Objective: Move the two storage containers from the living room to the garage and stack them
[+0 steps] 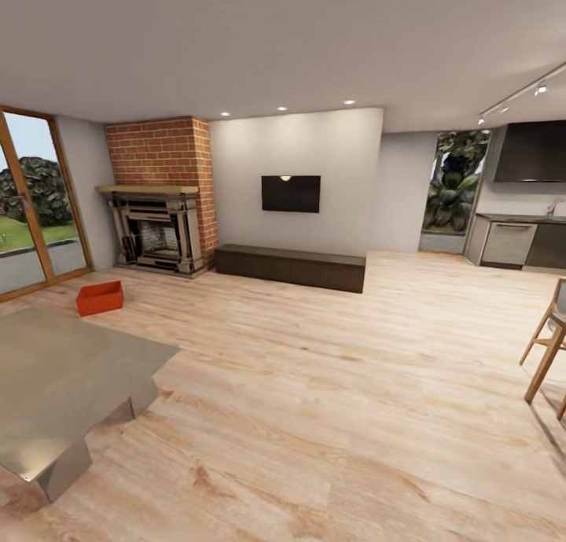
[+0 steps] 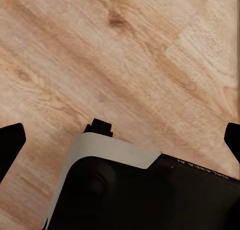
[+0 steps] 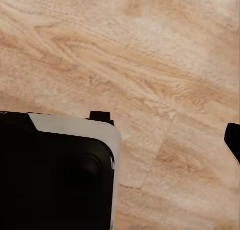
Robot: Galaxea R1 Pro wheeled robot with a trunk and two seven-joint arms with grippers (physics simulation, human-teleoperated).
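Head view: one storage container (image 1: 100,298) on wood floor (image 1: 314,369) of living room, near brick fireplace (image 1: 159,204), beyond grey desk (image 1: 63,377). Second container not located. Left hand (image 2: 120,140): dark fingertips at frame edges, spread apart, nothing between. Right hand (image 3: 120,135): one fingertip visible, state cannot be told. Step judged: approach. Next: drive around desk toward container.

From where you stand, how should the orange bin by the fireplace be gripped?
Probably pinch a long wall's top rim of the storage container with one pincer, descending from above: it sits upright and open-topped on the wood floor, thin walls exposed.
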